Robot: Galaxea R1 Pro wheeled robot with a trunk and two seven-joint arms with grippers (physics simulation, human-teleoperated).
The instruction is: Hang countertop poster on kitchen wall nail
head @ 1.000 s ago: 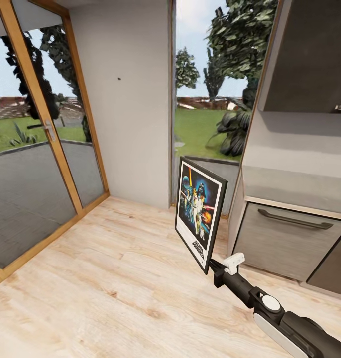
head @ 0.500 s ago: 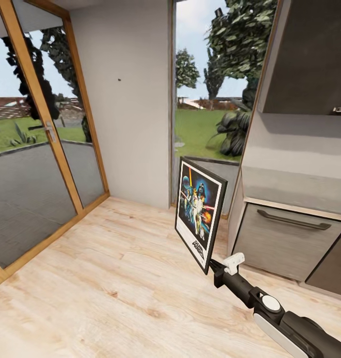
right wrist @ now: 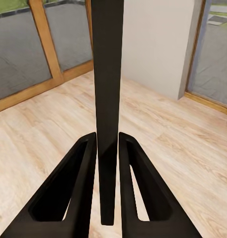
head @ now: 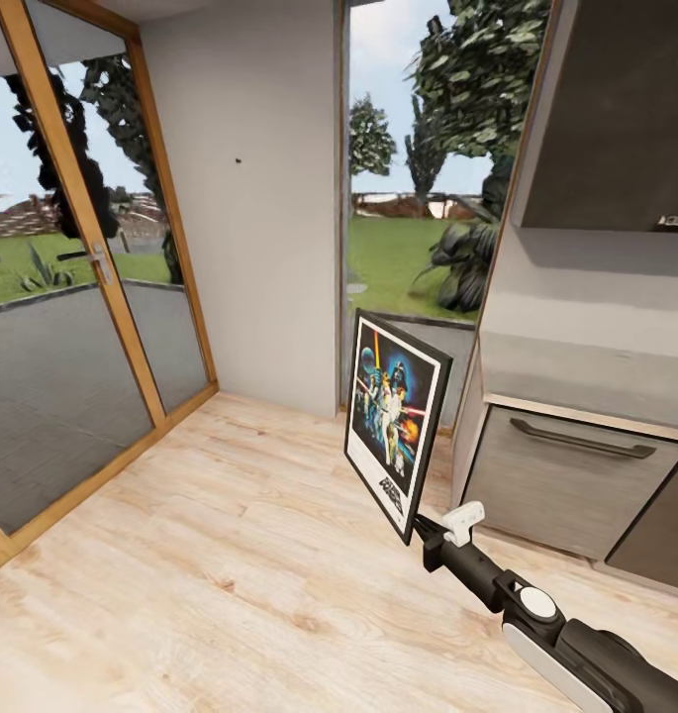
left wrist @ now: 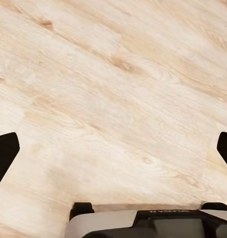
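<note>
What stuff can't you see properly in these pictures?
- Wall nail: head view, a tiny dark speck, too small to confirm.
- Poster: right wrist view, edge-on, artwork hidden.
- Right end effector: head view, fingers behind the poster's corner.
- Left end effector: fingers cut off by frame edges.

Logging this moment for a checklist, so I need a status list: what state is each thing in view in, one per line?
Black-framed Star Wars poster: upright, off the floor, lower edge clamped.
Right gripper: shut on the poster's edge.
Left gripper: open, empty, over the pale wood plank floor.
Small dark wall nail: bare, nothing hanging.
Grey drawer with dark bar handle: closed.
Wood-framed glass door: closed.
</note>
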